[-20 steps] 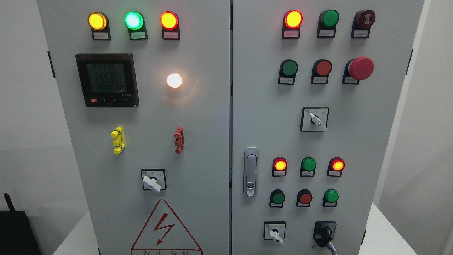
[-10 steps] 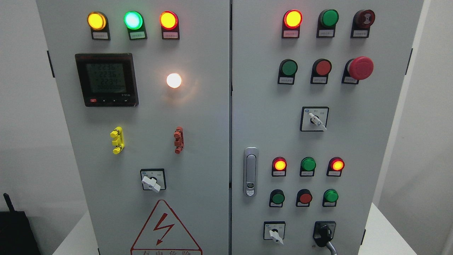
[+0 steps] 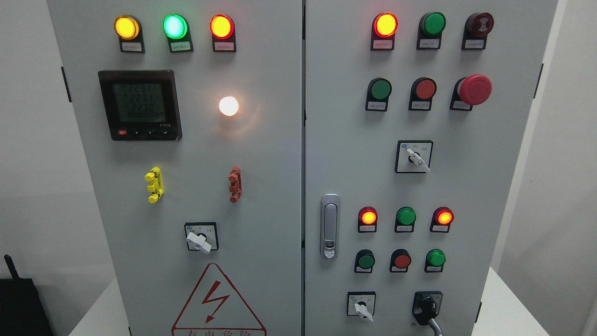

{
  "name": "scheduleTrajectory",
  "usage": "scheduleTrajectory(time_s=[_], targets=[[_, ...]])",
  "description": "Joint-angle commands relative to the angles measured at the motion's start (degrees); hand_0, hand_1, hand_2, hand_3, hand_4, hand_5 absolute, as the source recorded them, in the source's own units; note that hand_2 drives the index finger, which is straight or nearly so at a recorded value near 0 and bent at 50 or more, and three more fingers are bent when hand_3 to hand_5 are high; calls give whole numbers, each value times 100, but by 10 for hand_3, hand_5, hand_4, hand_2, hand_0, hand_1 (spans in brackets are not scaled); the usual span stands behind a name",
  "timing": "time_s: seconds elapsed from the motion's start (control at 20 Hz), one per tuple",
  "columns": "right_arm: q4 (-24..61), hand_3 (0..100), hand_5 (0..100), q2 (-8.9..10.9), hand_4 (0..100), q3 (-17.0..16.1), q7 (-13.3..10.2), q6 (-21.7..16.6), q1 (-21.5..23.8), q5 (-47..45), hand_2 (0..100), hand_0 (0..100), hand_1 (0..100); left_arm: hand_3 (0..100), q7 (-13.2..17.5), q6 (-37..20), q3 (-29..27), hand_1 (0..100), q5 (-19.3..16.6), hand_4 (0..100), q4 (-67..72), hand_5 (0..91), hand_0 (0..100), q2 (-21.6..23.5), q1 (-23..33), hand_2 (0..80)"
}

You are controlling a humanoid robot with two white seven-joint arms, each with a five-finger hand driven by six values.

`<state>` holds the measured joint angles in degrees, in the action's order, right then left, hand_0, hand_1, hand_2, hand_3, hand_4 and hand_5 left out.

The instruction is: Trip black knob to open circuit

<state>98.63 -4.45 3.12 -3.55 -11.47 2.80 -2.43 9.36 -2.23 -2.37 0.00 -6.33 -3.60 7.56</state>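
The black knob (image 3: 426,308) sits at the bottom right of the grey control cabinet (image 3: 298,154), on the right door, with its handle pointing down and slightly left. A grey lever or cable end (image 3: 436,326) pokes out just below it at the frame's bottom edge. Neither of my hands shows in the head view.
Lit red, yellow, green and white lamps, several push buttons, a red mushroom stop (image 3: 474,88), three white selector switches (image 3: 361,309), a door latch (image 3: 329,226), a digital meter (image 3: 139,105). A black object (image 3: 18,303) stands at the lower left.
The view has drifted very slightly to the left and the meter's digits have changed. The knob and lamps look the same.
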Motion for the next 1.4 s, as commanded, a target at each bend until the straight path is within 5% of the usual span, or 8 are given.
scheduleTrajectory(time_s=[0.0, 1.35], targets=[[7, 1000, 1000, -3, 1000, 22, 4, -13, -8, -4, 0, 0, 0, 0, 4, 3, 0, 389, -132, 0, 0, 0, 120, 0, 0, 0], [34, 1000, 1000, -20, 1000, 101, 4, -65, -8, -4, 0, 0, 0, 0, 4, -6, 0, 389, -132, 0, 0, 0, 120, 0, 0, 0]])
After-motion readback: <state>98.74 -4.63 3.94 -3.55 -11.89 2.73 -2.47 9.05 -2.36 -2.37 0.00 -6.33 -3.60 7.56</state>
